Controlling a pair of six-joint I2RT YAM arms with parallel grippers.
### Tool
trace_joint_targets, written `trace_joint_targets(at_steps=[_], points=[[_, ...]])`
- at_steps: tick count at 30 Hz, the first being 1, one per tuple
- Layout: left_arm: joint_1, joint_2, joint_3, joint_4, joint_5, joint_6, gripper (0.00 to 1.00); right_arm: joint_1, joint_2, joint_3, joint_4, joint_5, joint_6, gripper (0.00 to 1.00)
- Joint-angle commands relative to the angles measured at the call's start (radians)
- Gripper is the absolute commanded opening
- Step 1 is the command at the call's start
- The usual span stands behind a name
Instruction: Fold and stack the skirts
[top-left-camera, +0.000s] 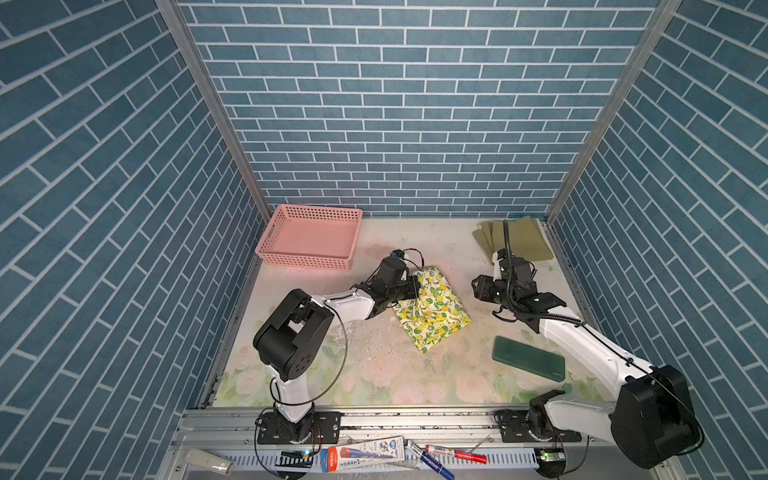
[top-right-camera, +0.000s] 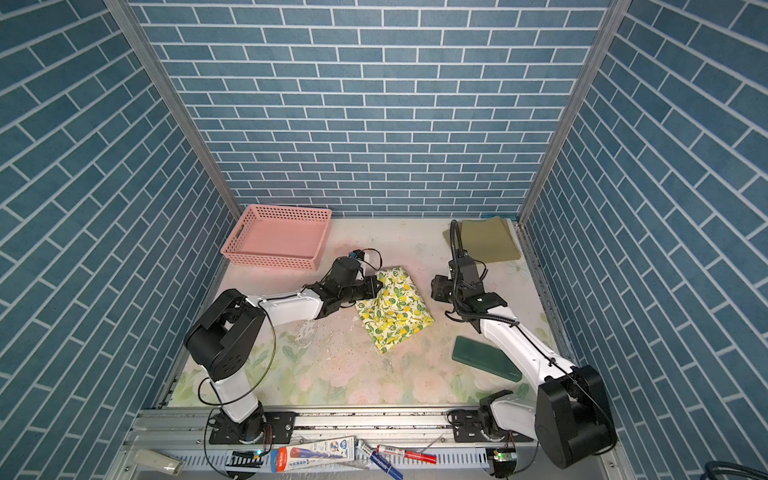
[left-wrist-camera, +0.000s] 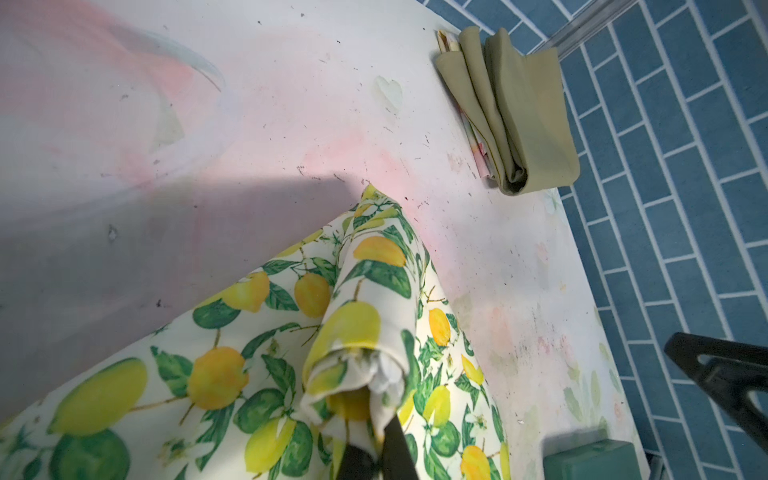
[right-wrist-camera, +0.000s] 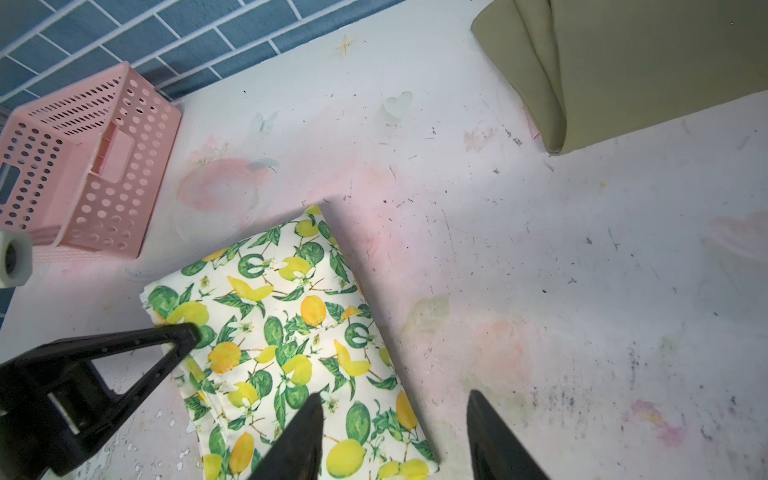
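Note:
The lemon-print skirt (top-left-camera: 434, 311) (top-right-camera: 395, 311) lies folded mid-table. My left gripper (top-left-camera: 417, 286) (top-right-camera: 376, 286) (left-wrist-camera: 374, 446) is shut on a bunched fold of its left edge (left-wrist-camera: 357, 332), lifted slightly off the rest. My right gripper (top-left-camera: 478, 288) (top-right-camera: 436, 287) (right-wrist-camera: 395, 395) hangs open just right of that skirt (right-wrist-camera: 291, 328), one fingertip over its edge and one over bare table, holding nothing. The olive green skirt (top-left-camera: 525, 243) (top-right-camera: 490, 241) (left-wrist-camera: 523, 108) (right-wrist-camera: 648, 70) lies folded at the back right corner. A pastel floral skirt edge (left-wrist-camera: 478, 141) peeks out beneath it.
A pink perforated basket (top-left-camera: 309, 243) (top-right-camera: 278, 237) (right-wrist-camera: 83, 166) stands at the back left. A dark green flat block (top-left-camera: 528, 358) (top-right-camera: 486, 358) lies at front right beside the right arm. Blue brick walls close in three sides. Pens and tubes lie on the front rail.

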Motion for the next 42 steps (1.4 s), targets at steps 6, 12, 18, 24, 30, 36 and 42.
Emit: trace_joint_targets(at_steps=[6, 12, 18, 24, 30, 36, 42], points=[[-0.027, -0.062, -0.041, 0.067, -0.079, -0.172, 0.0, 0.008, -0.032, -0.062, 0.036, -0.058, -0.08, 0.57], [-0.028, -0.034, -0.042, 0.1, -0.08, -0.22, 0.0, 0.124, -0.007, -0.106, 0.164, -0.035, -0.129, 0.62], [-0.028, -0.033, -0.075, 0.104, -0.09, -0.225, 0.2, 0.237, 0.076, -0.175, 0.386, 0.004, -0.133, 0.67], [-0.022, -0.076, -0.108, 0.04, -0.12, -0.174, 0.52, 0.321, 0.111, -0.203, 0.511, 0.077, -0.126, 0.68], [-0.007, -0.074, -0.121, 0.039, -0.097, -0.172, 0.57, 0.425, 0.193, -0.206, 0.619, 0.194, -0.136, 0.68], [0.035, -0.076, -0.153, 0.05, -0.065, -0.173, 0.58, 0.472, 0.286, -0.201, 0.677, 0.241, -0.145, 0.68], [0.097, -0.107, -0.184, 0.036, -0.002, -0.147, 0.58, 0.475, 0.244, -0.223, 0.624, 0.263, -0.183, 0.67]])
